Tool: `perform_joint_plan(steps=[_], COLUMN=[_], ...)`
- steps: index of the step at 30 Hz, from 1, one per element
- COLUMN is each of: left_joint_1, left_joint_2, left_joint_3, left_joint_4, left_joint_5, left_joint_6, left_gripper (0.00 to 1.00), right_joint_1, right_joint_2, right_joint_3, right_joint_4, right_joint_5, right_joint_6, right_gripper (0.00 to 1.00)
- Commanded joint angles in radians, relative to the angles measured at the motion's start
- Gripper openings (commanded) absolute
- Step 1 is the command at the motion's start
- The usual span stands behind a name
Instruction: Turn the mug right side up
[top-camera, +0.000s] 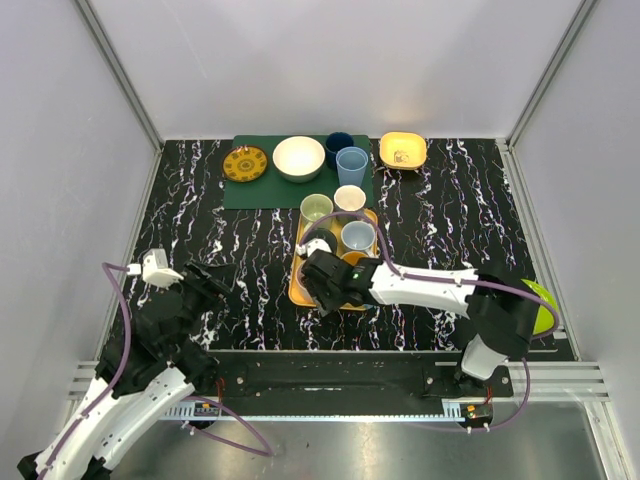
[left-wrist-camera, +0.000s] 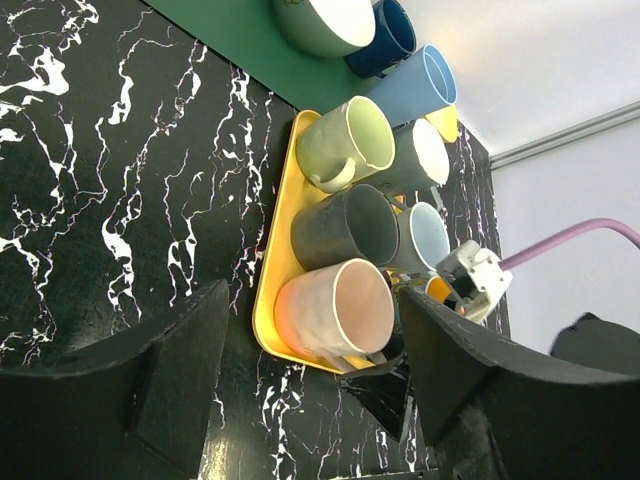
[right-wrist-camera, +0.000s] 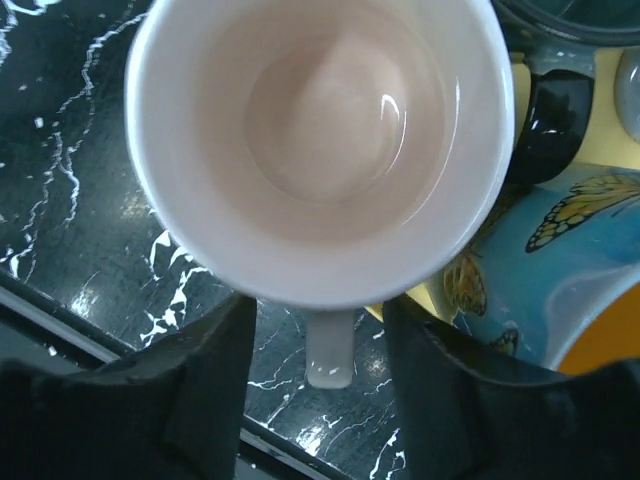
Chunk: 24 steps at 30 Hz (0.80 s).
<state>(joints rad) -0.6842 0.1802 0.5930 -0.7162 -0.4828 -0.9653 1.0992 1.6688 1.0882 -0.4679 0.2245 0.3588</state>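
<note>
Nearest, at the left: the left pincer (top-camera: 207, 283), spread wide, nothing between the fingers. Further in, over the near left corner of the yellow tray (top-camera: 296, 272): the right pincer (right-wrist-camera: 320, 315), parted, one finger on each side of the handle of the pink mug (right-wrist-camera: 325, 130), not touching it, so holding nothing. Pink mug standing mouth up on that corner, empty inside. Just beside it, a butterfly mug (right-wrist-camera: 560, 240), its pattern shown only by the right wrist view. From the left wrist, behind the pink mug: a dark mug (left-wrist-camera: 340, 228), then a green mug (left-wrist-camera: 345, 145), both empty. Farthest, seen whole only from the top: a green mat (top-camera: 250, 190) carrying a yellow plate (top-camera: 245, 164), a white bowl (top-camera: 299, 158), a dark blue cup (top-camera: 339, 145) and a light blue cup (top-camera: 352, 165); beside the mat, a yellow bowl (top-camera: 403, 151).
</note>
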Motion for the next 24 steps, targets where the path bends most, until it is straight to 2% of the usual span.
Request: perform_joint_plan(steps=[1,2,3,6,8,11,15,18,20,21,24], left_joint_1=[0.000,0.000,0.000,0.000,0.000,0.000,0.000,0.000,0.000,0.000,0.000], left_joint_2=[0.021,0.025,0.030,0.047,0.070,0.134,0.266,0.381,0.450,0.468,0.510], left_joint_3=[-0.007,-0.006,-0.001,0.013,0.025,0.054,0.100,0.142,0.168,0.174,0.186], left_joint_4=[0.038,0.040,0.040,0.029,0.014,-0.022,-0.058,-0.098,-0.109,-0.106,-0.063], left_joint_5=[0.000,-0.002,-0.003,-0.029,-0.069,-0.121,-0.151,-0.149,-0.128,-0.119,-0.068], left_joint_6=[0.017,0.022,0.031,0.043,0.042,0.004,-0.042,-0.093,-0.108,-0.108,-0.067], left_gripper=[0.72,0.72,0.73,0.74,0.78,0.88,0.93,0.95,0.96,0.96,0.98], right_joint_1=[0.013,0.019,0.031,0.053,0.054,0.053,0.034,-0.022,-0.090,-0.164,-0.232], right_joint_2=[-0.133,-0.153,-0.174,-0.286,-0.388,-0.509,-0.593,-0.635,-0.678,-0.695,-0.770], right_joint_3=[-0.010,0.002,0.015,0.091,0.155,0.199,0.170,0.104,0.035,0.010,-0.095], right_joint_4=[0.048,0.035,0.019,-0.060,-0.119,-0.161,-0.179,-0.190,-0.190,-0.190,-0.132], right_joint_5=[-0.019,-0.013,-0.001,0.044,0.091,0.257,0.490,0.570,0.526,0.501,0.461], right_joint_6=[0.006,0.009,0.017,0.023,0.025,0.005,-0.058,-0.038,-0.005,0.040,0.071], right_gripper=[0.64,0.67,0.79,0.89,0.91,0.94,0.97,1.00,1.00,1.00,1.00])
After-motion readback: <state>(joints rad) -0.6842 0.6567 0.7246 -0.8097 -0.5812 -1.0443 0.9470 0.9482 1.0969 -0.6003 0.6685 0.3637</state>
